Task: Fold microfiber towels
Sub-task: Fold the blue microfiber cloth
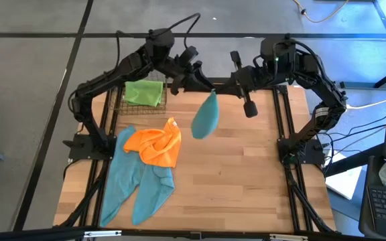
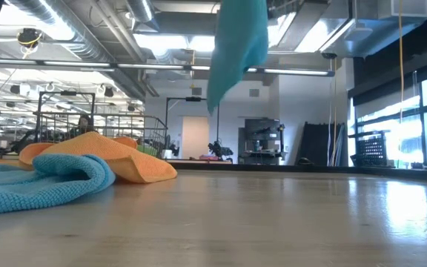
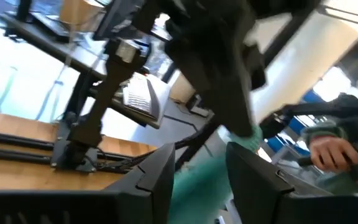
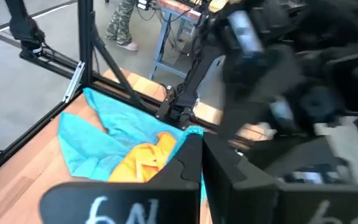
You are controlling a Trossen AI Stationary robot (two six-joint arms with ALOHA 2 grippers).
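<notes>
Hanging teal towel [image 1: 205,117]: dangling limp above the tabletop [image 1: 246,174], toward 12 o'clock, clear of the wood.
Right tool [image 1: 214,91]: fingers pressed together, pinching the hanging teal towel's top corner.
Left tool [image 1: 194,82]: hovering just beside that corner at 9 o'clock, fingers parted around teal cloth; grip unclear.
Orange towel [image 1: 156,144]: lying crumpled at 9 o'clock over flat teal towels [image 1: 136,184].
Green towel [image 1: 143,92]: sitting at 11 o'clock.

Plain teal towel [image 1: 206,115], orange towel [image 1: 158,142], lime green towel [image 1: 143,92], pale wood table [image 1: 246,174].
</notes>
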